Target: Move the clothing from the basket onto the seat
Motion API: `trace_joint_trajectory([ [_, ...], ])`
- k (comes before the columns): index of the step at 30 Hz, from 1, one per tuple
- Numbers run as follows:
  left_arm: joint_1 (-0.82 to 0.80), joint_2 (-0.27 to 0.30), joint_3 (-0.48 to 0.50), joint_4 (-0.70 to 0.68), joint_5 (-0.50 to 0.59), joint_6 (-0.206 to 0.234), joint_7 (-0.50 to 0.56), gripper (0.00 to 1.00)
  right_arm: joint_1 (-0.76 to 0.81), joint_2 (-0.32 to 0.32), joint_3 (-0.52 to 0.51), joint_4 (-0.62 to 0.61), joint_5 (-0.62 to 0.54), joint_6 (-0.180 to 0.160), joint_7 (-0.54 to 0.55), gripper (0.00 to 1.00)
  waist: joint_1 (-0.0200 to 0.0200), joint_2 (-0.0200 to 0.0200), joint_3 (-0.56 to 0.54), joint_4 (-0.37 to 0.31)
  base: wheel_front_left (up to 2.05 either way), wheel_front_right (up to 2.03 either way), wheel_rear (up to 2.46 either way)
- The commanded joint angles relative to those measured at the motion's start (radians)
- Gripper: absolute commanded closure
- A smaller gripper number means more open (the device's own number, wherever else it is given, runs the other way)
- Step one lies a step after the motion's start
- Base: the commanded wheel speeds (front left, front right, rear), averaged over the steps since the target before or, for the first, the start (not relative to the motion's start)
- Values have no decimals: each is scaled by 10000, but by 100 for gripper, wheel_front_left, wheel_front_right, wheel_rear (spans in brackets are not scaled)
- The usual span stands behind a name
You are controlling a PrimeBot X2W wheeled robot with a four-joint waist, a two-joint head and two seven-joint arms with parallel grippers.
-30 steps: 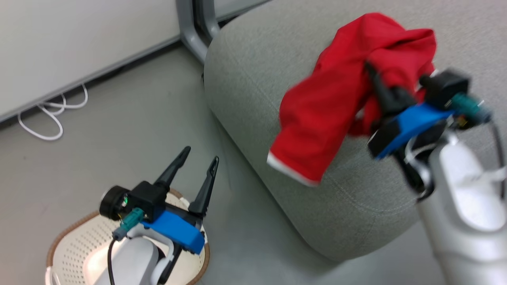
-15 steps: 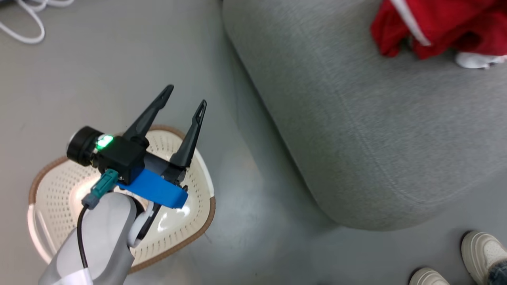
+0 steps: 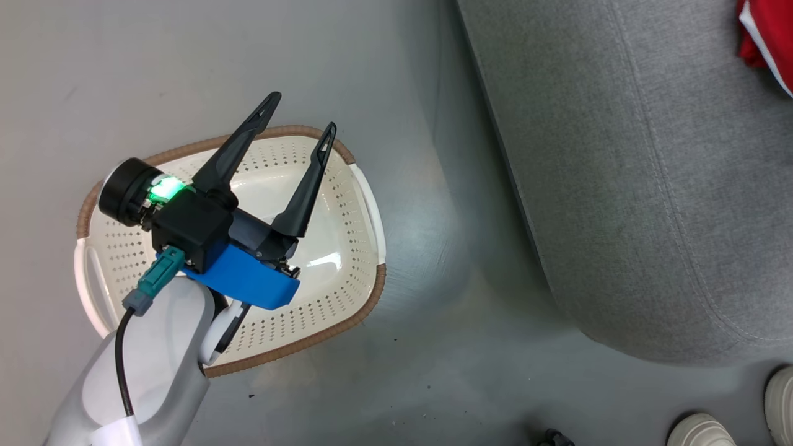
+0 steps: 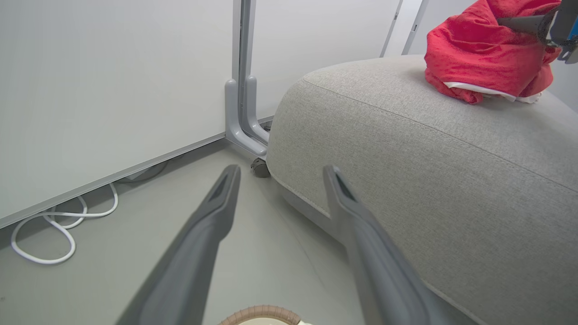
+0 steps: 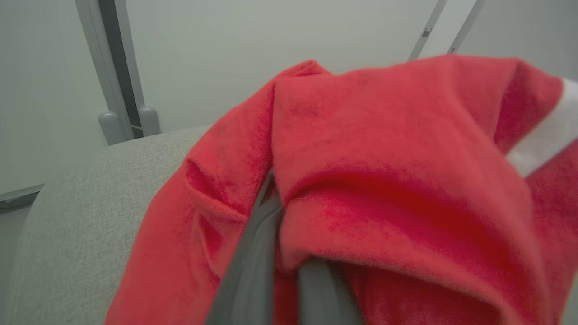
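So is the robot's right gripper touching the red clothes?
Touching. The right wrist view shows the right gripper shut on a fold of the red clothing, fabric wrapping its fingers.

Basket (image 3: 365, 204) on the floor (image 3: 433, 384) at near left, left gripper (image 3: 302, 111) above it, fingers pointing toward the far side. To the right, across a strip of floor, the seat (image 3: 619, 186), running from near to far. On its far right part, the clothing (image 4: 478, 58) (resting on the cushion top), right gripper (image 4: 503, 21) in among the folds. Beyond the seat's far left corner, a post (image 4: 241, 99) against the wall (image 4: 113, 81). At near right, a person's shoes (image 3: 700, 430), close to the seat's near edge.
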Motion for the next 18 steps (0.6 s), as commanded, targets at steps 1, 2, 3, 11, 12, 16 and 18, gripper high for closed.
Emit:
trace_joint_trajectory([
  [1, -193, -35, 24, -19, 29, -13, -48, 0, 78, 20, -41, 230, -74, 1, -172, 100, -2, 0, 25, 92, 0, 0, 0],
  [2, -175, -47, 28, 1, 25, -13, -49, 0, 93, 42, -46, 411, -101, 1, -264, 100, -2, 0, -1, 105, 0, 0, 0],
  [3, -152, -54, 39, 26, 9, -13, -49, 0, 105, 46, -46, 571, -171, 1, -374, 100, -2, 0, -33, 116, 0, 0, 0],
  [11, -58, -228, 98, 155, -94, -13, -49, 0, -134, -77, 65, 1427, -382, 1, -822, 100, -2, 0, -350, 206, 0, 0, 0],
  [12, -52, -250, 96, 180, -106, -13, -49, 0, -179, -100, 108, 1490, -401, 1, -864, 100, -2, 0, -388, 215, 0, 0, 0],
  [16, -4, -346, 103, 291, -155, -13, -48, 0, -264, -148, 313, 1746, -441, 1, -1042, 0, -2, 0, -603, 246, 0, 0, 0],
  [18, 53, -434, 116, 353, -179, -13, -49, 0, -269, -203, 509, 1869, -461, 1, -1130, 0, -2, 0, -809, 293, 0, 0, 0],
])
